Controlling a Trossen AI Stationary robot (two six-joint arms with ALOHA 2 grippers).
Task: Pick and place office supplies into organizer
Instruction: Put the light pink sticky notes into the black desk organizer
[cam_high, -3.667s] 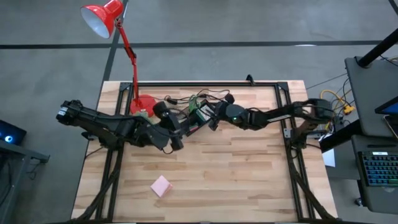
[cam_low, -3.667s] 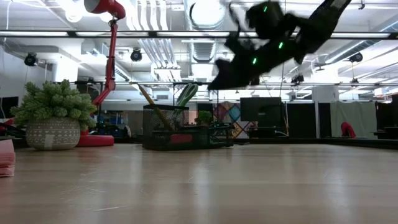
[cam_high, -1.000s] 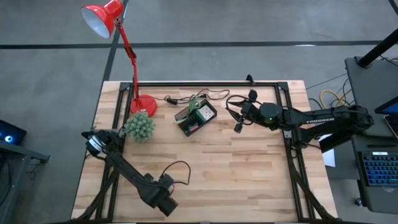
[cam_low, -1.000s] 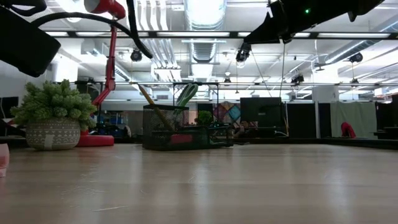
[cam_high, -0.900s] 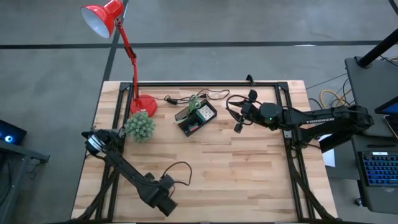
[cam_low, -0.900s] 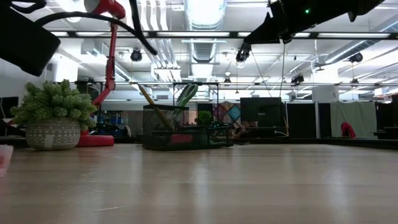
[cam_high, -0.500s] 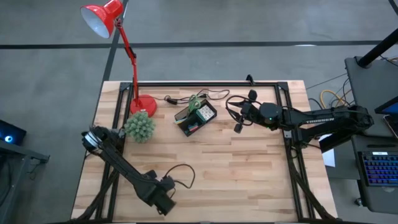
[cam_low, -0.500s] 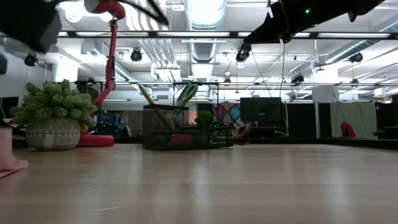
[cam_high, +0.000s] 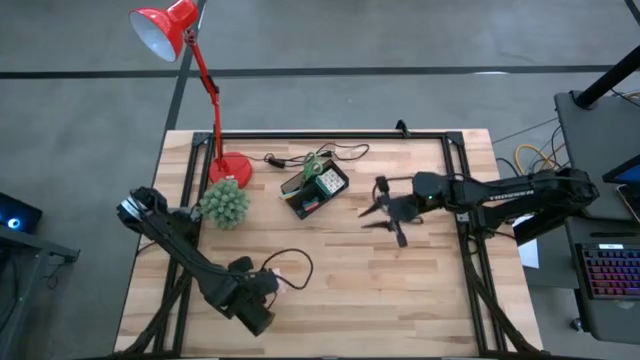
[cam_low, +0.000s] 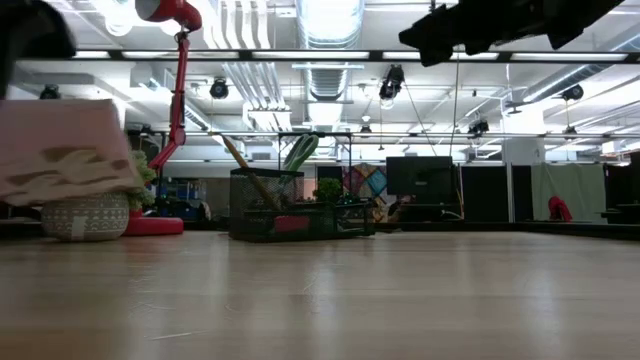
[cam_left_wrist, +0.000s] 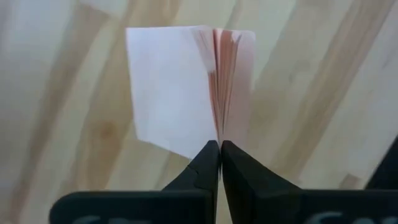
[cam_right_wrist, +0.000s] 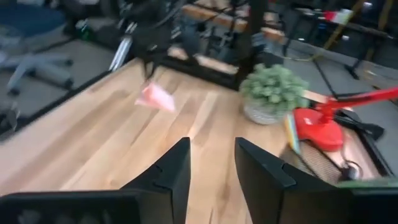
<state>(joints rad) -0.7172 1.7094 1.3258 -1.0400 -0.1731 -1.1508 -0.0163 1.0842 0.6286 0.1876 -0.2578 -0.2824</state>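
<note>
Sticky-note pad (cam_left_wrist: 193, 93) pinched at its lower edge in the clamped left claw (cam_left_wrist: 220, 163), off the table (cam_high: 400, 290).

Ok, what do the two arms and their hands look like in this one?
Both arms are dark, slender and jointed. The left arm's hand ends in two flat black fingers. The right arm carries pale lettering along its forearm and a small green light near its wrist; its hand has two broad matte black fingers.

My left gripper (cam_left_wrist: 220, 163) is extended toward the table's near edge, fingers pinched fully together. My right gripper (cam_right_wrist: 211, 163) is at mid-table, fingers parted with a clear gap.
</note>
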